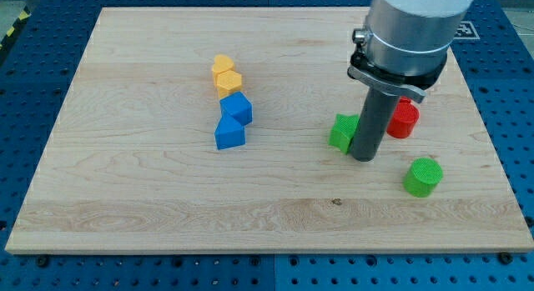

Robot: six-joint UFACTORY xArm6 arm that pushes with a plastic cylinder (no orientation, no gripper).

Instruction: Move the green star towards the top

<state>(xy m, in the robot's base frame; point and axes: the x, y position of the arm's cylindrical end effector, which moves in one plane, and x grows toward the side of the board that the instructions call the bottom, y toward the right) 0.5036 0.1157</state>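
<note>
My tip (363,158) touches green star (341,131) from 4 o'clock; no claw fitted, nothing clenched. I'd swing under it to 6 o'clock, then push toward 12.

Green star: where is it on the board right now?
The green star sits right of the board's centre, touching the left side of my tip. The red blocks lie to its right behind the rod, and the green cylinder is lower right.

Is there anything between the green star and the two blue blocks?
No. In the camera view, only bare wood lies between the green star and the blue blocks. My tip sits on the star's other side, the view's right.
</note>
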